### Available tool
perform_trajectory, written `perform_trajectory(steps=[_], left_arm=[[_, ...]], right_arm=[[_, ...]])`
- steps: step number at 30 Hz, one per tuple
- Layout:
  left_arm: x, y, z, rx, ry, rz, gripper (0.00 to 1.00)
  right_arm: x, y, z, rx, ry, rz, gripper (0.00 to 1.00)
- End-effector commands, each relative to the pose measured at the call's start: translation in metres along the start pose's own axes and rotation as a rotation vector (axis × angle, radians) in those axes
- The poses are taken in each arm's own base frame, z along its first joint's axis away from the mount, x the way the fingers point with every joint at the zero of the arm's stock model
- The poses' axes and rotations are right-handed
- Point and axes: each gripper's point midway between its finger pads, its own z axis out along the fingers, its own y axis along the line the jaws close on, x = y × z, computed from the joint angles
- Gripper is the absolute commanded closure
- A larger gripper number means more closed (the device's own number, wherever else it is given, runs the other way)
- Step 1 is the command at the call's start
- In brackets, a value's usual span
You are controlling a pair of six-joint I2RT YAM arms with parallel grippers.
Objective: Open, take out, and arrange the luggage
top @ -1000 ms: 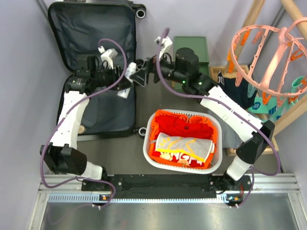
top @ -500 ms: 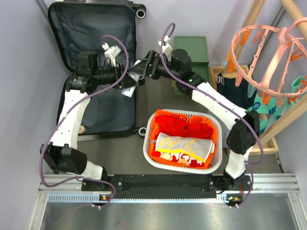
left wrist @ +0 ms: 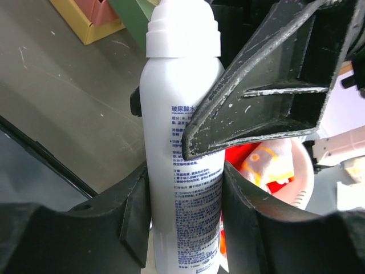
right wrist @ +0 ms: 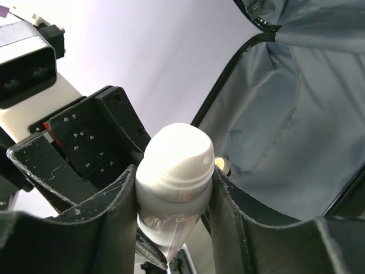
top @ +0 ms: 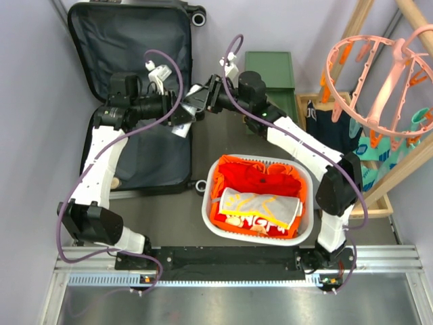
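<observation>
Left wrist view: the left gripper [left wrist: 182, 222] is clamped around the body of a white cylindrical spray bottle with blue print [left wrist: 181, 85]. The right gripper [right wrist: 174, 194] pinches the same bottle's upper body just below the cap, fingers pressed on both sides. Below, the large black ribbed hard-shell suitcase [top: 125, 40] lies open at far left, grey lining up, near a white plastic laundry basket [top: 207, 206] of clothes.

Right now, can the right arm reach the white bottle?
Looks like yes: the right hand is closed around the white bottle just below the cap, clear of the left hand gripping its body.
</observation>
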Motion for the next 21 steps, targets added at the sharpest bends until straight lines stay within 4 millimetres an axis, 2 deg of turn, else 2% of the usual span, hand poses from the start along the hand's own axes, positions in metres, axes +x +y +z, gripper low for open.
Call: perform_trajectory(steps=[1,2,3,4,5,7,9,10,11,12,14,15,17,21], left_arm=[[-0.007,-0.002,-0.002,-0.019,-0.017,0.069,0.31],[-0.009,0.014,-0.003,-0.109,-0.025,0.065,0.12],[-0.012,0.022,-0.004,-0.159,-0.035,0.069,0.01],[-0.015,0.029,-0.006,-0.200,-0.043,0.072,0.01],[-0.017,0.042,-0.010,-0.271,-0.048,0.088,0.01],[-0.023,0.049,-0.015,-0.324,-0.060,0.101,0.01],[-0.025,0.060,-0.021,-0.371,-0.063,0.105,0.01],[-0.026,0.066,-0.025,-0.391,-0.066,0.112,0.01],[-0.026,0.069,-0.027,-0.406,-0.065,0.111,0.01],[-0.025,0.076,-0.029,-0.432,-0.062,0.104,0.01],[-0.023,0.083,-0.033,-0.460,-0.057,0.103,0.01],[-0.022,0.088,-0.035,-0.477,-0.053,0.103,0.01],[-0.020,0.090,-0.036,-0.488,-0.046,0.104,0.01],[-0.018,0.094,-0.035,-0.494,-0.039,0.099,0.01]], right_arm=[[-0.047,0.010,-0.027,0.068,-0.138,-0.175,1.00],[-0.055,0.002,-0.034,0.108,-0.151,-0.245,1.00],[-0.060,-0.007,-0.040,0.157,-0.151,-0.278,1.00],[-0.074,-0.011,-0.047,0.210,-0.184,-0.320,1.00],[-0.075,-0.023,-0.057,0.276,-0.154,-0.386,1.00],[-0.103,-0.037,-0.076,0.396,-0.211,-0.473,1.00],[-0.120,-0.056,-0.098,0.515,-0.208,-0.593,1.00],[-0.139,-0.063,-0.113,0.615,-0.231,-0.686,1.00],[-0.146,-0.068,-0.121,0.674,-0.228,-0.734,1.00],[-0.146,-0.083,-0.126,0.734,-0.182,-0.777,1.00],[-0.159,-0.093,-0.137,0.825,-0.137,-0.918,1.00],[-0.157,-0.107,-0.138,0.868,-0.099,-0.938,1.00],[-0.163,-0.120,-0.146,0.942,-0.069,-0.992,1.00],[-0.152,-0.153,-0.142,0.946,0.020,-0.968,1.00]])
